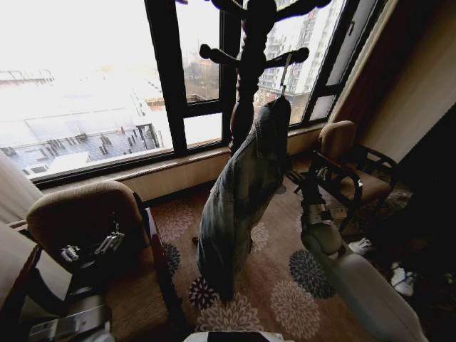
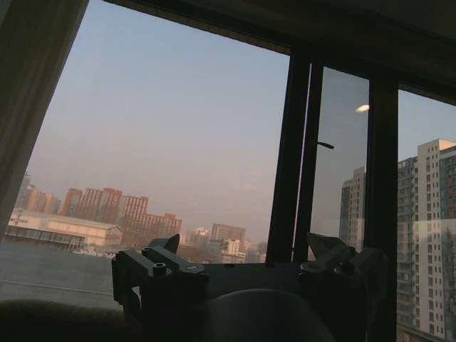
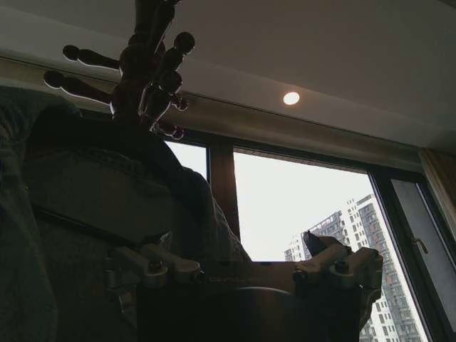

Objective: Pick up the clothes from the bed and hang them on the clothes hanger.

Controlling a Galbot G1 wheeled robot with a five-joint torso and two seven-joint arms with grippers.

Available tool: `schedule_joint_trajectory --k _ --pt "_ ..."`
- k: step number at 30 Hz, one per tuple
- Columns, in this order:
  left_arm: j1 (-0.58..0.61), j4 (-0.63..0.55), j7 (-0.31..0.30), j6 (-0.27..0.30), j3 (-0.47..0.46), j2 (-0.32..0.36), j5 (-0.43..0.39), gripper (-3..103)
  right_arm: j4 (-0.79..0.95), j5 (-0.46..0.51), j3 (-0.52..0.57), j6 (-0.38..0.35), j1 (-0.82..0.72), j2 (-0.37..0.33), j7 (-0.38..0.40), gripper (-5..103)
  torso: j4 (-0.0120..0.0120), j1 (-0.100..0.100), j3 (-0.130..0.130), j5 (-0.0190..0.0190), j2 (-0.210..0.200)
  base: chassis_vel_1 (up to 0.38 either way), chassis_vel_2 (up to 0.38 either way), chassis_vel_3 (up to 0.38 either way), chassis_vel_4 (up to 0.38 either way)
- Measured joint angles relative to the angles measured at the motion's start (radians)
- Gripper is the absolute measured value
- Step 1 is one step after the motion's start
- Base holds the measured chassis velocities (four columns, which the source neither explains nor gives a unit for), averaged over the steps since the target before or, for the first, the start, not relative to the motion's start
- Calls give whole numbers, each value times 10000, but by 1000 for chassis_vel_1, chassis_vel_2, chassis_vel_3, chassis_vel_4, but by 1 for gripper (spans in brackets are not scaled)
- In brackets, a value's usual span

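1. Nearest the head camera is the grey right arm, reaching forward from the lower right; its right claw [image 1: 298,179] sits just beside the lower right edge of the light blue, faded denim jacket [image 1: 239,199]. In the right wrist view the right claw [image 3: 246,260] has its two black fingers spread wide with nothing between them, and the denim fills the space on one side of it, close but seemingly not gripped.
2. The jacket hangs above and beside the right claw from a thin wire hook [image 1: 284,75], part of a hanger otherwise hidden in the collar. That hook catches on a peg of the dark wooden coat stand [image 1: 251,53] in front of the window.
3. The left claw [image 1: 91,249] is parked low and well apart from the jacket, over a brown padded armchair [image 1: 82,210]. The left wrist view shows the left claw [image 2: 249,274] spread open and empty, facing the window.
4. My judgement: the hanging appears done, since the jacket drapes freely with no claw holding it. Little seems left beyond backing the right arm clear.
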Motion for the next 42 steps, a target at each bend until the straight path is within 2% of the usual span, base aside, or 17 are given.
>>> schedule_joint_trajectory --k 6,8,11,18,23,29,42 --pt "-11 30 23 -23 47 2 71 100 948 -787 862 -320 -1312 276 126 100 -3 0 0 1 0 0 0 0 0" --pt "-39 104 24 -25 145 2 187 100 1174 -1538 1436 -384 -2207 564 139 100 -4 -1 -1 2 1 0 0 0 0" --pt "-45 152 24 -25 286 4 312 100 1334 -1739 1770 -386 -2797 914 140 100 -4 0 0 1 0 0 0 0 0" --pt "40 67 -50 -6 752 3 495 100 1462 -2244 2684 -157 -4030 2475 -93 100 -1 0 0 3 1 0 0 0 0" --pt "106 -38 -65 -22 840 3 499 100 1775 -2485 2909 -85 -4783 3085 -299 100 -3 -1 0 3 1 0 0 0 0" --pt "201 -260 -94 -26 934 3 544 100 2211 -2924 3010 -198 -5380 3381 -72 100 -3 -1 0 2 1 0 0 0 0" --pt "225 -348 -187 -26 926 4 574 100 2234 -2888 3053 -2 -5404 3378 -225 100 -2 -1 1 3 0 0 0 0 0"
